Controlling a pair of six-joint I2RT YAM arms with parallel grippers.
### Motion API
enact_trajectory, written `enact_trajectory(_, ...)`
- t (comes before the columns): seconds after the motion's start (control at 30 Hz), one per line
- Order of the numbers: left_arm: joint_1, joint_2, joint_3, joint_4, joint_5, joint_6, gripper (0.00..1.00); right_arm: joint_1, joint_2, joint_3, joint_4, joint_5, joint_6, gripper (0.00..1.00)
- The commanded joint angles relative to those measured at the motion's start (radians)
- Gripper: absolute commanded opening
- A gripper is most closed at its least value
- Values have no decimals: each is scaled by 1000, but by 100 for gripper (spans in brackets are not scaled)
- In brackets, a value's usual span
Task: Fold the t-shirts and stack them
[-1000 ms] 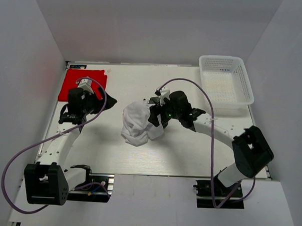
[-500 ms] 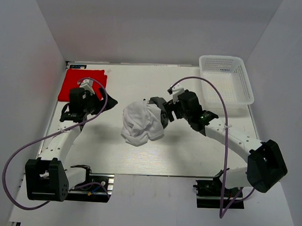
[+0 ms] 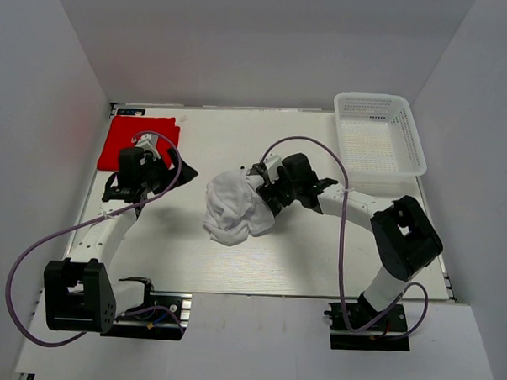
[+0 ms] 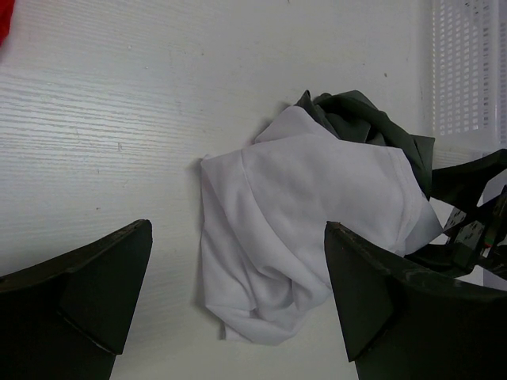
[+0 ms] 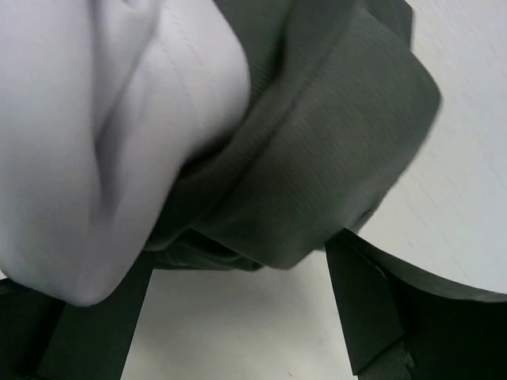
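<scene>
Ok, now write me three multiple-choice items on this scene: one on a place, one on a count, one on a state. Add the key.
1. Where on the table does the red t-shirt lie?
A. near-right corner
B. far-left corner
C. the middle

2. How many t-shirts make up the crumpled heap mid-table?
A. one
B. three
C. two

3. How is the left gripper?
A. open, holding nothing
B. shut on the red t-shirt
C. shut, empty

Key:
1 B: it lies flat at the far-left corner.
2 C: the white t-shirt and the dark grey t-shirt are bunched together.
3 A: the left wrist view shows its fingers wide apart.
</scene>
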Motion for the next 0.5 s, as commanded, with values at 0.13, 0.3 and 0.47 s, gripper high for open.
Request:
enact_trajectory(0.13,-2,-8,37,-11,-12,-1,100,-3,134,123,100,-194,60,85)
enact_trajectory(0.3,-2,-43,16,-1,-21,-1,100,-11,187,181,72,-130,123,1)
enact_trajectory(0.47,-2,-62,16,-13,-30,-1,100,-15,20,100,138,107,204,0)
